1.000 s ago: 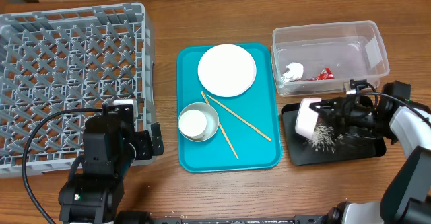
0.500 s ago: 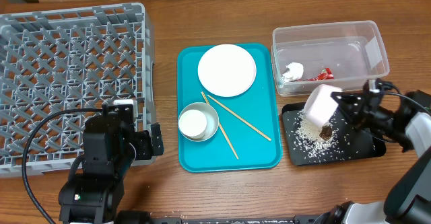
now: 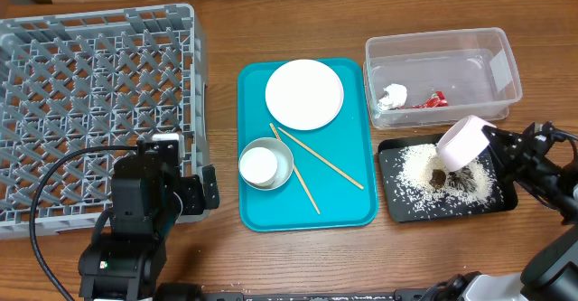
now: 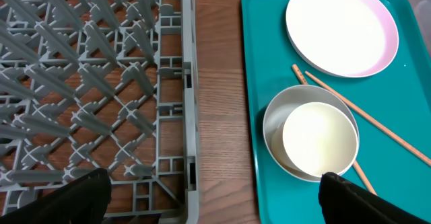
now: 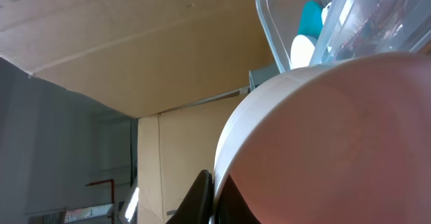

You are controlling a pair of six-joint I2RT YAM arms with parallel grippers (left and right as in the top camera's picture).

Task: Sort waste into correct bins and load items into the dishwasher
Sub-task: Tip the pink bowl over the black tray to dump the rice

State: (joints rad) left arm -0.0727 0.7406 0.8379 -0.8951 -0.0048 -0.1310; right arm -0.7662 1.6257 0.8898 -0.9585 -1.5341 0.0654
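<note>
Wooden table (image 3: 226, 256), cardboard wall (image 5: 101, 42) behind. Since a second ago the pinkish bowl (image 3: 462, 142) moved from the black tray's (image 3: 393, 207) left end to mid-tray, and rice (image 3: 417, 164) is heaped there now. The bowl's tipped mouth-down, rim pinched by the right gripper (image 3: 493, 144). The left gripper (image 4: 215, 200) is spread wide beside the dish rack (image 3: 90, 93).

pinkish bowl (image 3: 462, 143) tilted over black tray (image 3: 449, 208) | rice (image 3: 415, 162) in tray | wrapper (image 3: 434, 100), napkin (image 3: 393, 95) in clear tub (image 3: 435, 37)

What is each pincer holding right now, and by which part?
Right pincer grips the pink bowl by its rim, tipped over the black tray. Left pincer holds nothing.
</note>
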